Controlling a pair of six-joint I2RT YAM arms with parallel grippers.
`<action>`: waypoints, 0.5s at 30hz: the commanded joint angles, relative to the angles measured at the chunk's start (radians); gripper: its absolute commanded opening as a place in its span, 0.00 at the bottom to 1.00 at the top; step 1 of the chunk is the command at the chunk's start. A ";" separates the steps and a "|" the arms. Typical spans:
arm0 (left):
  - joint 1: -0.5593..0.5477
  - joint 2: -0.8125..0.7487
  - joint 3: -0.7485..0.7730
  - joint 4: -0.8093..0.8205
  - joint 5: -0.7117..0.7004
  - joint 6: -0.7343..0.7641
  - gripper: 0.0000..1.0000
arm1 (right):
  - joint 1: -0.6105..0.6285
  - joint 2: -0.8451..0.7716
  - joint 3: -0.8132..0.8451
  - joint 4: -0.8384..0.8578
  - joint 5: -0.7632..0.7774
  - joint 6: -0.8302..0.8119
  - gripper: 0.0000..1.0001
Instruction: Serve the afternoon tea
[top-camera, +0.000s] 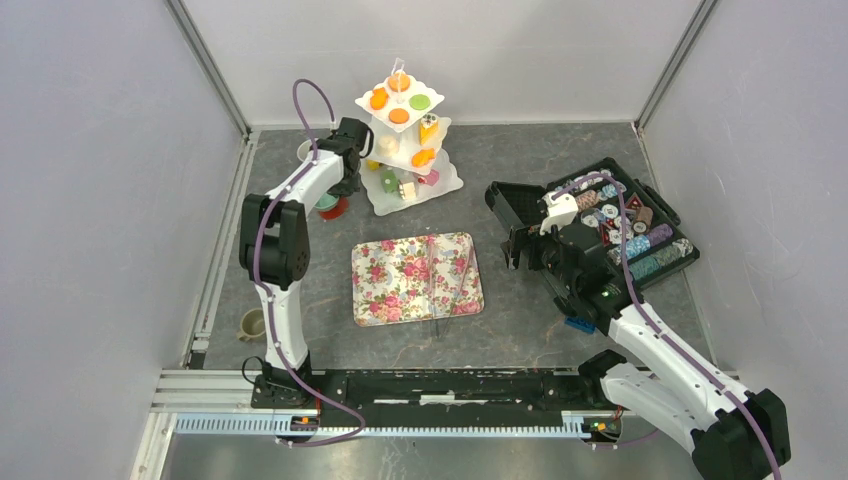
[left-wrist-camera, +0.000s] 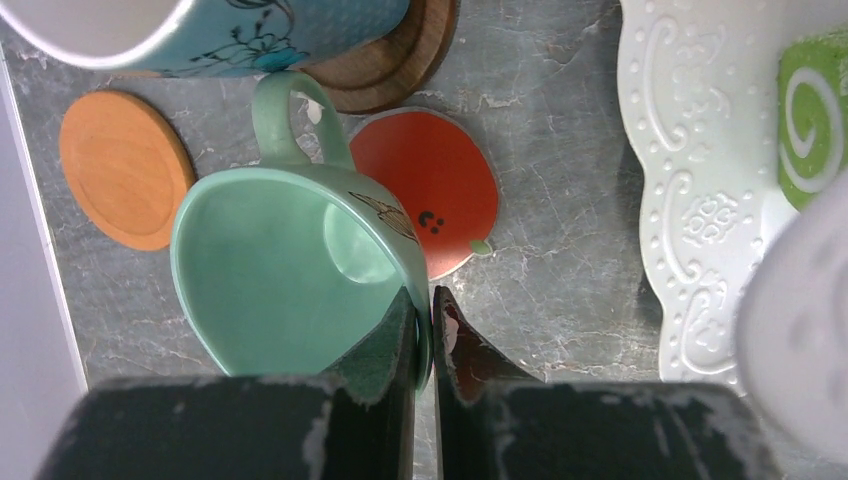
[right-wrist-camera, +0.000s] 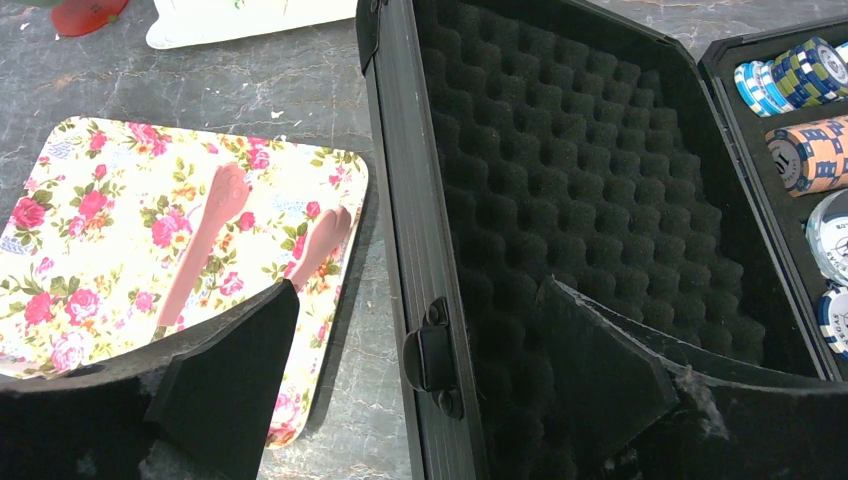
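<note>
Two arms are out, well apart on the grey stone-look table (top-camera: 520, 160). The left gripper (left-wrist-camera: 424, 305) is clamped narrow on the wall of the mint-green ceramic cup (left-wrist-camera: 290, 270), one finger inside the bowl, the other outside, rim between them. The cup is at the far left of the table, just beside the white three-tier cake stand (top-camera: 405, 140). Its handle points toward a teal flower-print cup (left-wrist-camera: 200, 35) that sits on stacked round brown wooden saucers (left-wrist-camera: 400, 55). A red apple-shaped coaster (left-wrist-camera: 435, 190) shows past the green cup's edge; I cannot tell whether the cup rests on it or is lifted. A flat round orange saucer (left-wrist-camera: 125, 168) lies on the cup's other side.

The stand carries small toy cakes in orange, green, yellow and pink. A green swirl cake (left-wrist-camera: 812, 120) is on the plate nearest the cup.

The right gripper (right-wrist-camera: 418, 290) is spread wide, holding nothing. Its fingers straddle the edge of the raised lid of the open black hard case (right-wrist-camera: 590, 190), with foam lining on one side and the floral rectangular tray (right-wrist-camera: 150, 220) on the other. Two pink spoons (right-wrist-camera: 205, 240) lie on the tray. A tan cup (top-camera: 252, 323) stands alone near the left arm's base. A small blue brick (top-camera: 578, 323) lies just beside the case's near corner.
</note>
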 joint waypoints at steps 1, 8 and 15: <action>-0.001 0.013 -0.003 0.091 0.011 0.103 0.02 | 0.001 -0.011 -0.018 -0.016 0.014 0.008 0.98; -0.001 0.037 0.005 0.089 0.021 0.106 0.02 | 0.001 -0.021 -0.020 -0.017 0.017 0.007 0.98; -0.001 0.057 0.013 0.062 0.012 0.087 0.07 | 0.001 -0.024 -0.023 -0.021 0.017 0.009 0.98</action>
